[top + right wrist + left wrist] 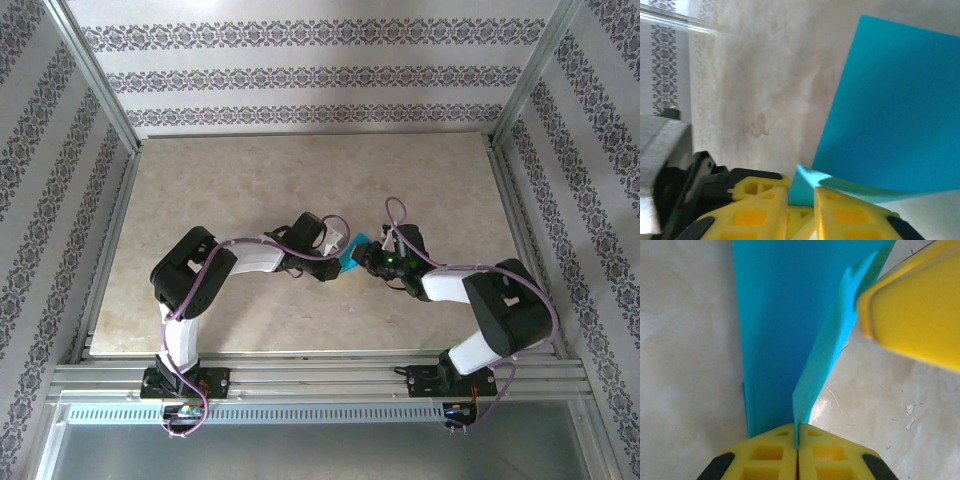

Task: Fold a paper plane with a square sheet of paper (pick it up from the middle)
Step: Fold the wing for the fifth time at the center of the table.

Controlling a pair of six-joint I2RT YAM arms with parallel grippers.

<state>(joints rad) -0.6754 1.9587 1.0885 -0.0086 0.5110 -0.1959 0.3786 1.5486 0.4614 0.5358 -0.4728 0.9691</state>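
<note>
Over the table, holds the square sheet of paper pinched in the left gripper mid-fold, with right gripper narrowly parted at the raised flap; likely needs closing there, then creasing.

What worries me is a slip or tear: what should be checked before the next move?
1. Left hand shut on the paper: ok.
2. Right hand gripping the paper's edge: cannot tell; its jaws stand slightly apart.
3. Paper free of tears where it shows: ok.
4. Hands clear of each other: ok.
5. Paper lifted off the table: cannot tell.
</note>
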